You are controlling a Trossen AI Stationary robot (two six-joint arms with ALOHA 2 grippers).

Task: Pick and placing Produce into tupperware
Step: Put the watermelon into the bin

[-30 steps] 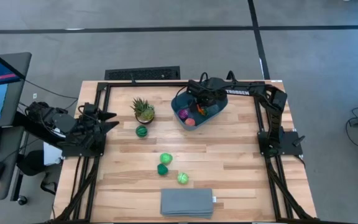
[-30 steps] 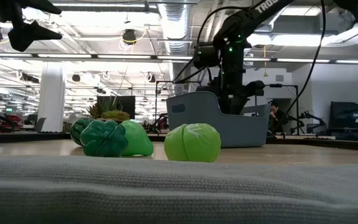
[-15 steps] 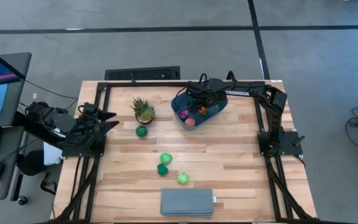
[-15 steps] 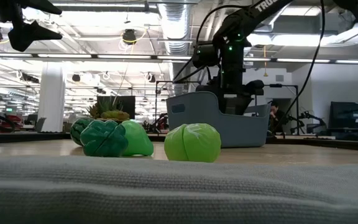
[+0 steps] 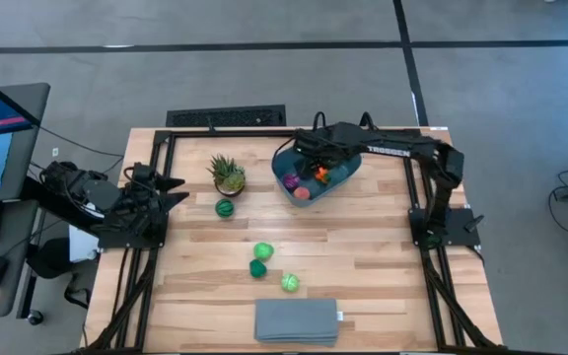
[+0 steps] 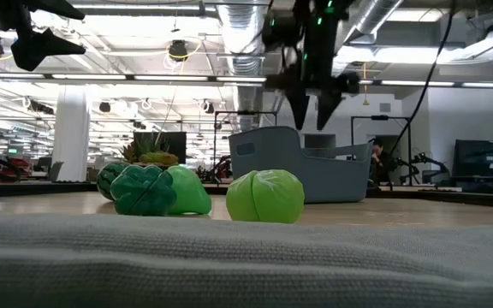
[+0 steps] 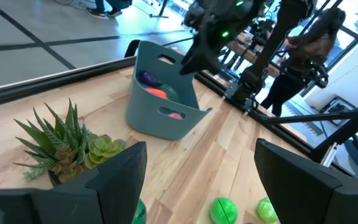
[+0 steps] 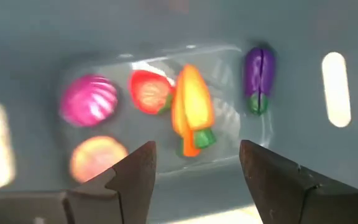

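Observation:
The teal-blue tupperware [image 5: 355,168] stands at the table's far middle. In it lie an orange carrot [image 8: 191,112], a red piece [image 8: 149,91], a magenta one [image 8: 89,101], a pink one [image 8: 98,158] and a purple one [image 8: 260,71]. My right gripper [image 6: 311,111] hangs open above the bin, holding nothing. On the table rest a dark striped green piece [image 5: 225,208], two light green ones [image 5: 263,252] [image 5: 290,283] and a dark green one [image 5: 258,268]. My left gripper [image 5: 176,187] waits open at the table's left edge.
A spiky potted plant [image 5: 228,175] stands left of the bin, just behind the striped green piece. A flat grey slab [image 5: 296,320] lies at the near edge. Bare wood lies between the green pieces and the right arm's base [image 5: 442,225].
My right gripper has risen straight up from inside the tupperware to about the height of its rim. It has opened wider, and the produce lies in the bin.

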